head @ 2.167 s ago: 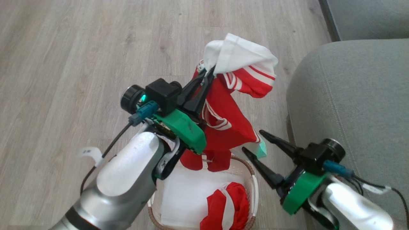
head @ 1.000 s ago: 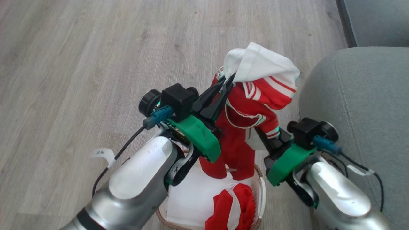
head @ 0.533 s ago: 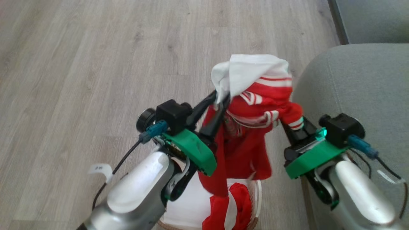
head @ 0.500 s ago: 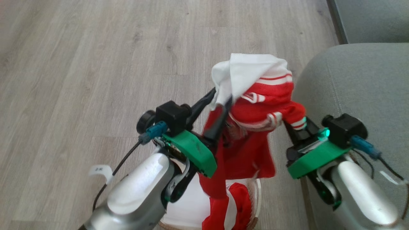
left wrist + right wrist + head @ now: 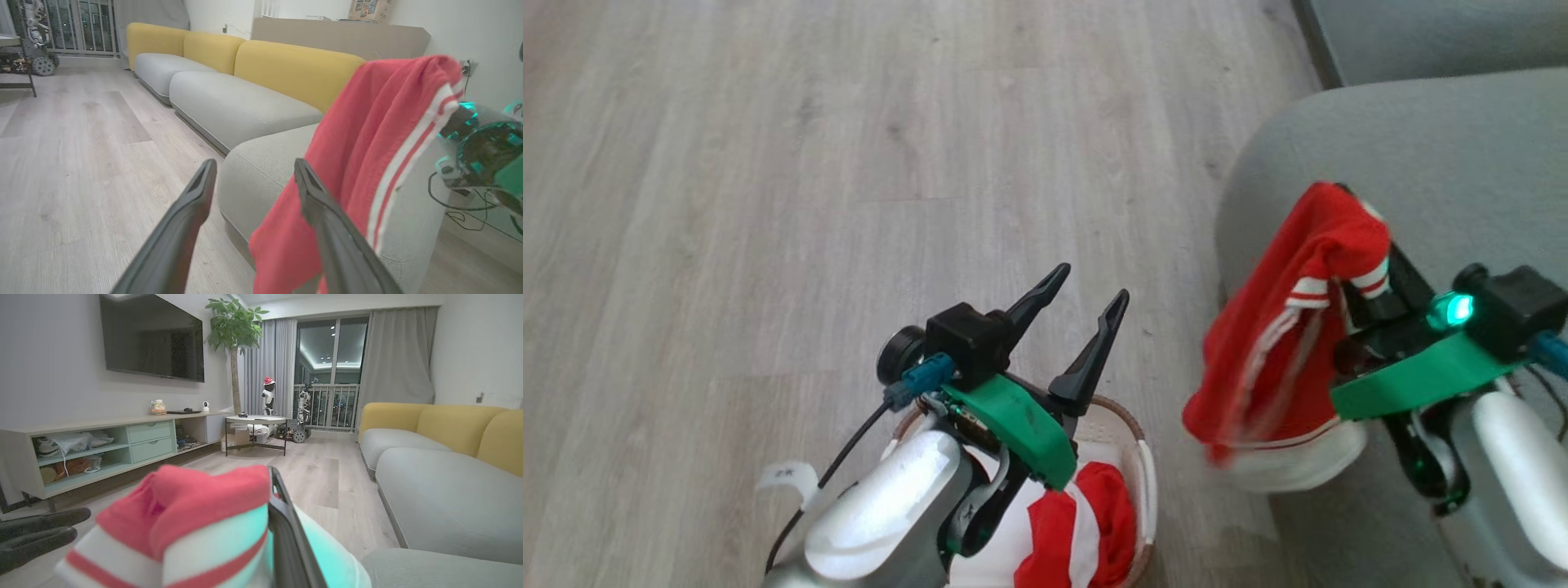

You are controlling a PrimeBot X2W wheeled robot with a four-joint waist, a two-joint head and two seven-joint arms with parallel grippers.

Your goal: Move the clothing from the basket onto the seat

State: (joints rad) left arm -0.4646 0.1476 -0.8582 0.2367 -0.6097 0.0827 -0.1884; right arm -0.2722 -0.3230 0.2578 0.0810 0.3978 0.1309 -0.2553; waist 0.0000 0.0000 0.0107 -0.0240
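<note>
My left gripper (image 5: 1090, 286) (image 5: 255, 163) stands open with nothing between its fingers, above the basket (image 5: 1134, 429). A piece of red clothing with a white stripe (image 5: 1086, 531) lies in the basket. My right gripper (image 5: 1352, 208) is shut on another red clothing piece (image 5: 1286, 351) (image 5: 367, 155) (image 5: 196, 514). It hangs over the gripper's fingers (image 5: 286, 535) at the left edge of the grey-green seat (image 5: 1421, 139) (image 5: 261, 171). Its white lower part sags against the seat's side. The fabric hides much of the right fingers.
Pale wood floor (image 5: 809, 204) spreads left and ahead. A second grey cushion (image 5: 1421, 33) lies beyond the seat, with yellow backrests (image 5: 294, 69). Across the room stand a TV cabinet (image 5: 102, 449) and a round table (image 5: 255, 420).
My left gripper has opened and let go of the garment. My right gripper, shut on it, has carried it right to the seat's edge. The head camera has shifted too.
</note>
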